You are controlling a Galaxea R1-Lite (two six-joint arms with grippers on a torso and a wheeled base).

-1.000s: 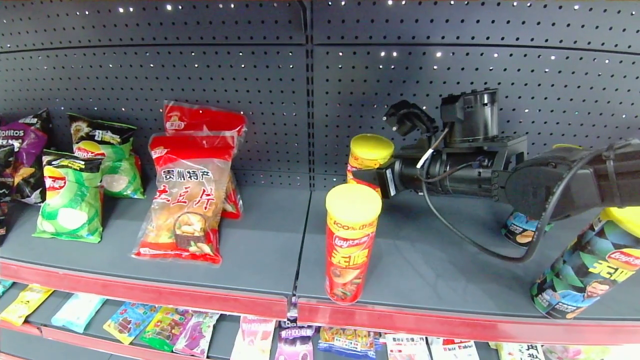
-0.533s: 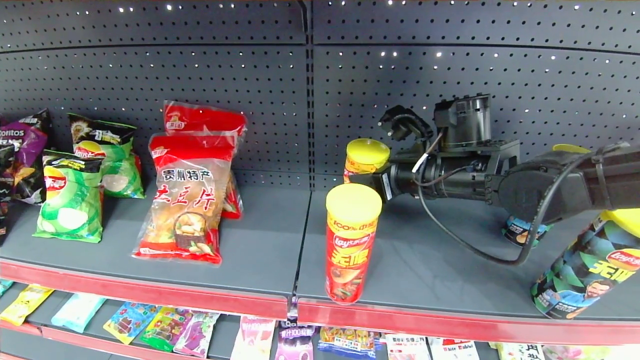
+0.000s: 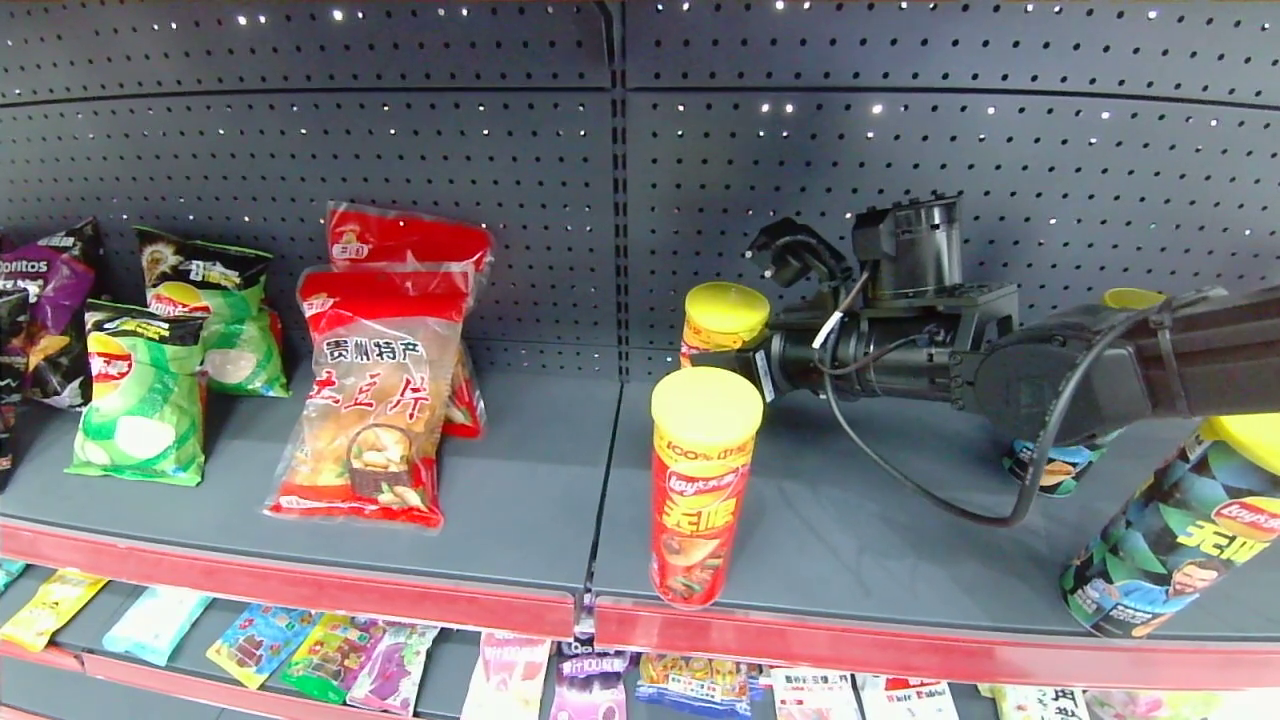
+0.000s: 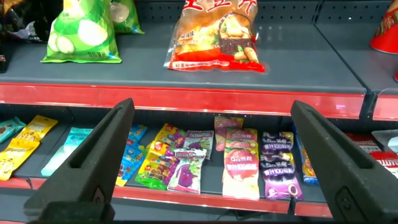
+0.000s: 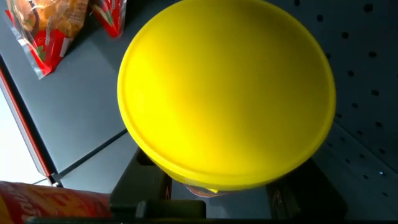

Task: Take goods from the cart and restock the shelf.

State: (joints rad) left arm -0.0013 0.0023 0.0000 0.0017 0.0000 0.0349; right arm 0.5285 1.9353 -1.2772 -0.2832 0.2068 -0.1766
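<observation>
Grey shelf [image 3: 850, 540] with a red front lip, viewed from slightly above. Nearest, out in front of the shelving: left gripper [image 4: 211, 168], jaws spread wide, nothing between them. At the shelf's front edge, upright: red chip can [image 3: 705, 485] with a yellow lid. Just behind it, toward the wall: second chip can [image 3: 722, 322], same yellow lid and red-and-yellow wrap, clamped from its right side by the right gripper [image 3: 728, 356], arm lying level over the shelf. Base of that can hidden behind the front one (resting or lifted, cannot tell). From the right wrist: lid almost full on, round and plain, dark fingers [image 5: 140, 193] hugging the body below it, snack bags [image 5: 37, 25] beyond. Farthest back: perforated wall [image 3: 500, 180].
</observation>
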